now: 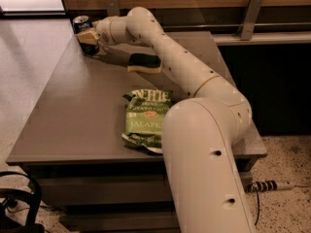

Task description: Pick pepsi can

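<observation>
The pepsi can (pixel 82 23), dark blue with a silver top rim, is at the far left back corner of the grey table (pixel 73 110). My gripper (pixel 89 38) reaches across the table from the right and is shut on the can's body, with its tan fingers (pixel 87 35) across the can's front. Only the can's top and its dark side above and below the fingers show. I cannot tell whether the can rests on the table or is just off it.
A green jalapeño chip bag (pixel 147 115) lies flat near the table's middle front. A dark green sponge (pixel 145 62) lies under my forearm. A wooden wall with metal brackets (pixel 250 16) runs behind the table. A power strip (pixel 269 186) lies on the floor at right.
</observation>
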{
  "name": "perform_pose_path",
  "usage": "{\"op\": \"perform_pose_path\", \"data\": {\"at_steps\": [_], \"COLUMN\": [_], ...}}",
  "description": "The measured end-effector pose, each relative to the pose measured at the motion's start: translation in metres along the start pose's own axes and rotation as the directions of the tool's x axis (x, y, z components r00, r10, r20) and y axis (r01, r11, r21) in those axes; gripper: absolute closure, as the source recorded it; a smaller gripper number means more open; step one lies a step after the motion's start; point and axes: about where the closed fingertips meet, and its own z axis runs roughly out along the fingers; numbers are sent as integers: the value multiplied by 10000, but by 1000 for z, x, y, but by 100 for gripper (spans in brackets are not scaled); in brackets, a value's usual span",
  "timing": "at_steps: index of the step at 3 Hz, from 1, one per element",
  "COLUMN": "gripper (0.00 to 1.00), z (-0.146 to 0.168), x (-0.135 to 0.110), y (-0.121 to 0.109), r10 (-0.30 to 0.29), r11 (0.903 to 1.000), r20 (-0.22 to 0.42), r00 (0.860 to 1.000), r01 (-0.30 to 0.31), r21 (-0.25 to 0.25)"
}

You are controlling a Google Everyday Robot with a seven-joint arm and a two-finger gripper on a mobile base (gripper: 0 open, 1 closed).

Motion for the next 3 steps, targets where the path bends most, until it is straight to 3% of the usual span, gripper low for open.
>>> {"op": "perform_pose_path", "data": {"at_steps": [1, 2, 3], "gripper": [100, 100, 100], "z": [0, -14, -43], "x": [0, -6, -17], "y": [0, 2, 4], "r10": [0, -113, -273], "r11": [10000, 9999, 9996], "r20": [-1, -403, -689], "r00": [10000, 9991, 9972], "r01": [0, 112, 265], "r21": [-2, -24, -127]}}
